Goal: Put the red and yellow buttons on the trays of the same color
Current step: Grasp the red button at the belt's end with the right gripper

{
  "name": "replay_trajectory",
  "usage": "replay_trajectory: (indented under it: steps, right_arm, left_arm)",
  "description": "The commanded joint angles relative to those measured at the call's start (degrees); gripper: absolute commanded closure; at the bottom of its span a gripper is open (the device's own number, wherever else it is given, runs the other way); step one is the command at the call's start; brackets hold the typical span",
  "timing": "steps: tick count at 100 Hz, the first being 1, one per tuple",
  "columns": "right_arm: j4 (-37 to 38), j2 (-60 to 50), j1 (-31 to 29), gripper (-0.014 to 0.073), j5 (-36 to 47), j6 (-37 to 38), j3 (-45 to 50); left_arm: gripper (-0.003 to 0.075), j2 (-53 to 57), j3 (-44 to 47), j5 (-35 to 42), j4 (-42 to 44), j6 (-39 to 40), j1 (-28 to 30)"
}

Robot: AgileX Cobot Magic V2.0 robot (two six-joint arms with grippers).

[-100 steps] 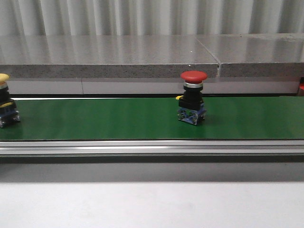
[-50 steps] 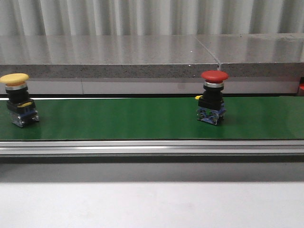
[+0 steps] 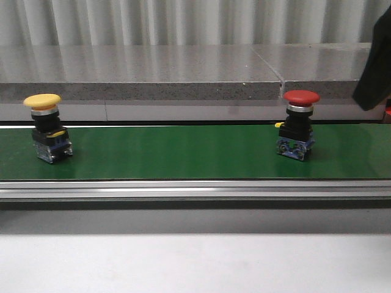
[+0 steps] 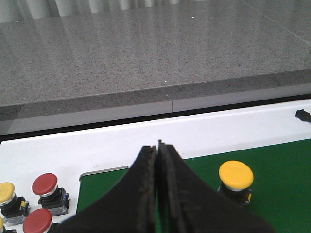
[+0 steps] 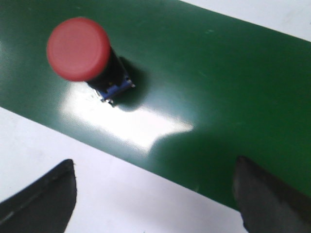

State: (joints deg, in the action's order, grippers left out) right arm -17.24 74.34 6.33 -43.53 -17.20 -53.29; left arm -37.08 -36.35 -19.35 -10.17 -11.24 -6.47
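Front view: the red button [image 3: 300,124] stands upright on the green belt [image 3: 183,152], just beside the dark bit of right arm [image 3: 374,67] poking in at the edge. The yellow button [image 3: 46,127] sits well apart from it, far down the belt.

Left wrist view: the left gripper [image 4: 157,160] is clenched, nothing between its fingers; the yellow button [image 4: 235,176] sits well beyond it.

Right wrist view: the right gripper [image 5: 154,191] is spread wide, with the red button [image 5: 82,53] ahead of it, untouched.
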Motion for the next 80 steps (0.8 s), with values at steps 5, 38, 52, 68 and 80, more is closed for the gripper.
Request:
replay_trajectory:
  steps: [5,38,52,68,80]
  right_arm:
    - [-1.4,3.0,2.2,-0.0048,4.5,-0.7,-4.5]
    - [-1.4,12.1,3.4,-0.0034,5.3,-0.7,-11.8]
    - [-1.4,13.8,3.4,0.0131,4.3,-0.7,-12.7]
    - [-1.3,13.8,3.2,0.0392,2.1,-0.7,-13.0]
    - [-1.0,13.8,2.4,0.0424,-0.4,-0.7,-14.9]
  left_arm:
    - [0.0740,0.1,-1.6,4.7,-0.6,0.1,-0.5]
    - [0.0740,0.1,-1.6,4.7,-0.6,0.1,-0.5]
    - [0.0740,0.1,-1.6,4.7,-0.6,0.1,-0.5]
    - [0.0740,0.1,-1.6,4.1,-0.6,0.1,-0.5]
    - [0.0740,0.1,-1.6,4.0,-0.6,0.1,-0.5]
